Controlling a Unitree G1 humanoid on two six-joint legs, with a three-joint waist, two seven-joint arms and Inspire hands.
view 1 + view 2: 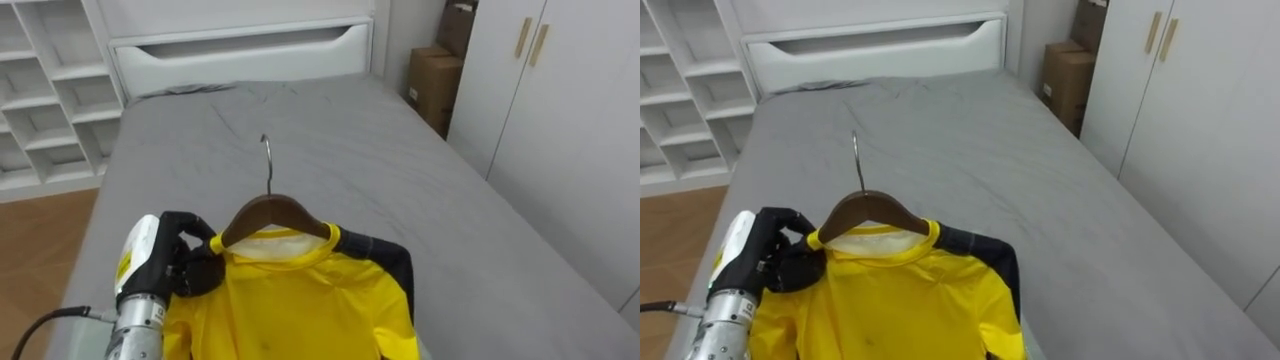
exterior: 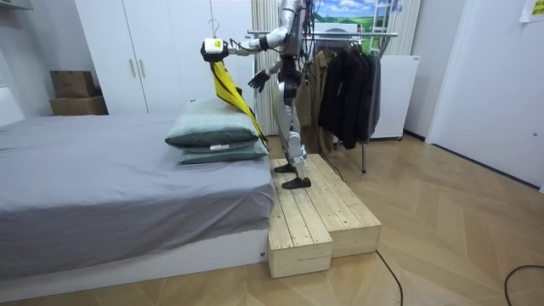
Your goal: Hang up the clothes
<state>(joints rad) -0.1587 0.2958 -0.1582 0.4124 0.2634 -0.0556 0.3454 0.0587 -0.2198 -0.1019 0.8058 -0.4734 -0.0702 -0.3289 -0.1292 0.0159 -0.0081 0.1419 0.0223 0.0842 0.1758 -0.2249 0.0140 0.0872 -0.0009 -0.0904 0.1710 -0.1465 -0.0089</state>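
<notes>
Grey bedding covered a bed [image 1: 400, 170] that was seen stretching away toward a white headboard [image 1: 240, 50]. White open shelving [image 1: 50, 90] was seen on the left, and a white wardrobe [image 1: 560, 110] with a cardboard box [image 1: 432, 85] beside it on the right.

A yellow shirt [image 1: 300, 300] with a dark sleeve [image 1: 385, 262] was held up over the near end of the bed. It was draped on a brown wooden hanger [image 1: 272, 212], whose metal hook [image 1: 266, 160] stood upright above the collar. The left hand [image 1: 185, 262] was clenched on the shirt's shoulder at the end of the hanger, with its dark fingers curled into the cloth.

From the room view, the robot was shown standing on a low wooden platform [image 2: 314, 212] at the end of the bed, with its left arm raised and stretched out toward the mattress. The shirt hung from that arm above 2 stacked grey-green pillows [image 2: 212, 134]. The right hand [image 2: 257, 81] was held lower, in front of the body, with its fingers loosely spread and nothing in them. A clothes rack [image 2: 344, 81] hung with dark garments stood just behind the robot, on the room view's right.
</notes>
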